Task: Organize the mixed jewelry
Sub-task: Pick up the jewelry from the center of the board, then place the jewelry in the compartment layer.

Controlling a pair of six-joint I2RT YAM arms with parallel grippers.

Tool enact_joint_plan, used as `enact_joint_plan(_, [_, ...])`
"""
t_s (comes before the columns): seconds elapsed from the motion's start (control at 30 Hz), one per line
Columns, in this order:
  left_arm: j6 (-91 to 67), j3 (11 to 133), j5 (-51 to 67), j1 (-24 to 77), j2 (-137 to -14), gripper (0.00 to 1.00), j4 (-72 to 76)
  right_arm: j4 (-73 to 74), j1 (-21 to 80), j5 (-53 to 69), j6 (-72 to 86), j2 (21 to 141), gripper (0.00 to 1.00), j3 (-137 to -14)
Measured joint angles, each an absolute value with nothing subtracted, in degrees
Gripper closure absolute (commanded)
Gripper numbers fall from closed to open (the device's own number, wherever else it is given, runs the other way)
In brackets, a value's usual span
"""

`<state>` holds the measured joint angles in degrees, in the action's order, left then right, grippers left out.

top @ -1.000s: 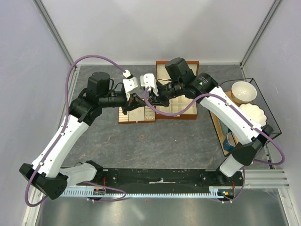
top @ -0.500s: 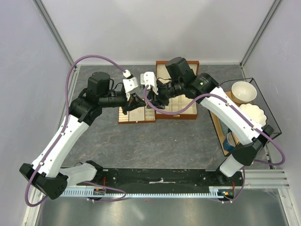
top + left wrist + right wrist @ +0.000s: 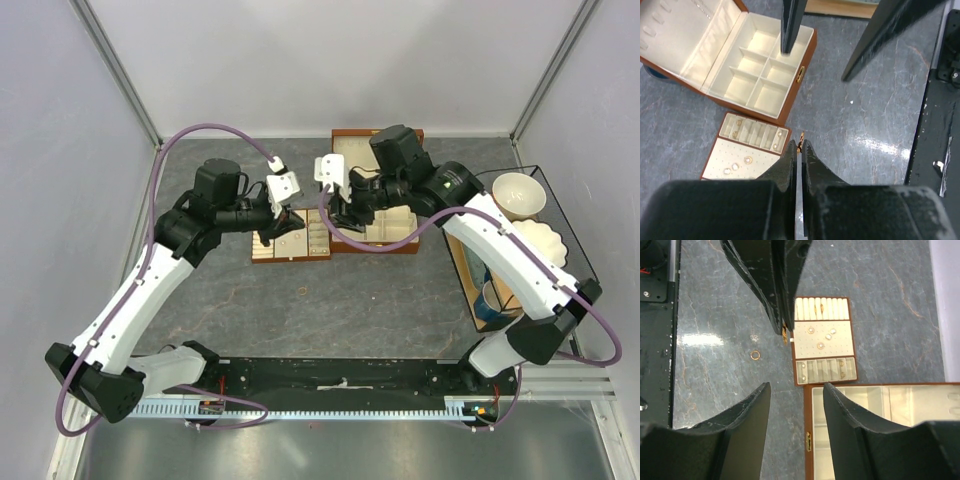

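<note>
Your tray (image 3: 837, 342) holds several pieces (image 3: 820, 345); one ring (image 3: 755, 355) lies loose on the table. Your left gripper (image 3: 800, 144) pinches a gold piece (image 3: 801, 136); your right gripper (image 3: 796, 386) stands apart, empty.

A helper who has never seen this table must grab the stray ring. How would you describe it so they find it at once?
Start at the open brown box at the table's far side, then the flat cream tray beside it. On the bare grey table nearer the arms than that tray lies a thin gold ring; it alone rests on stone, not cream lining.
</note>
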<state>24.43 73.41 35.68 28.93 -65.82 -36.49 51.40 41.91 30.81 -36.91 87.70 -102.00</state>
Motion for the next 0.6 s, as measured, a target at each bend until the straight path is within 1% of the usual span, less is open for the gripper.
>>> enact_joint_plan(0.33, [27.79,73.1,34.57,25.61,-66.26,0.99,-38.85,50.63,38.85,30.09,-38.22,84.68,0.46,-98.52])
enact_joint_plan(0.43, [31.7,75.31,35.35,21.82,-68.51,0.98,-42.37,50.61,37.93,29.98,-38.5,84.68,0.46,-97.43])
enact_joint_plan(0.6, [42.94,81.28,36.05,13.93,-76.71,0.98,-50.92,50.54,36.4,29.8,-38.83,84.49,0.46,-95.92])
